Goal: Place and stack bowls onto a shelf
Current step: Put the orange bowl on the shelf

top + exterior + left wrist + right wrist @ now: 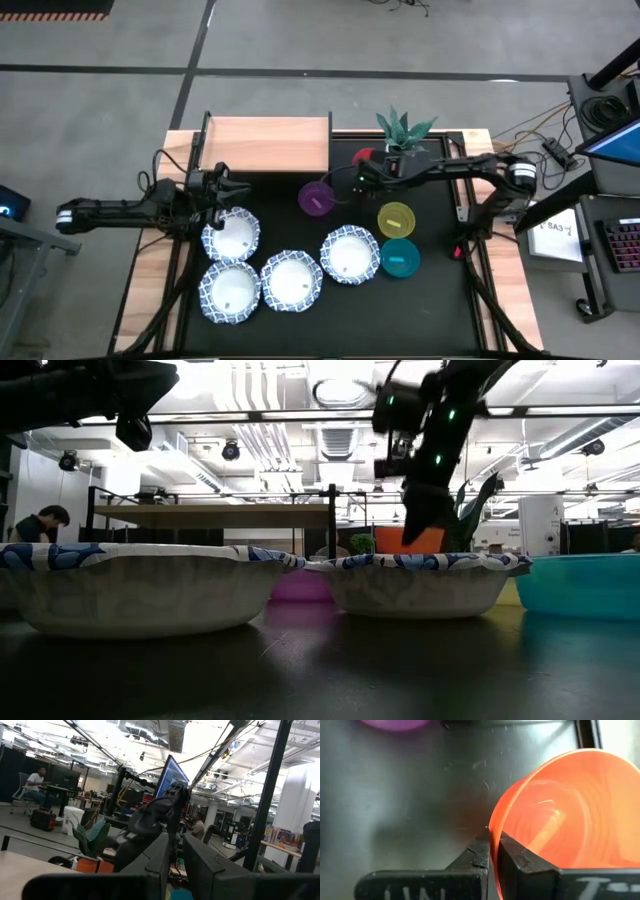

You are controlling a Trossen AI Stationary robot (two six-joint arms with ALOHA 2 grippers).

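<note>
Right claw (493, 851) pinching red bowl (560, 815) rim

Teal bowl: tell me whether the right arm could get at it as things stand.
Probably not right away. The right gripper has its jaws shut on the red bowl's rim near the plant, so it is occupied. The teal bowl itself sits uncovered on the mat beside the yellow bowl.

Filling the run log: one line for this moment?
right gripper: shut on red bowl rim | left gripper: slightly open, above table | shelf: bare
</note>
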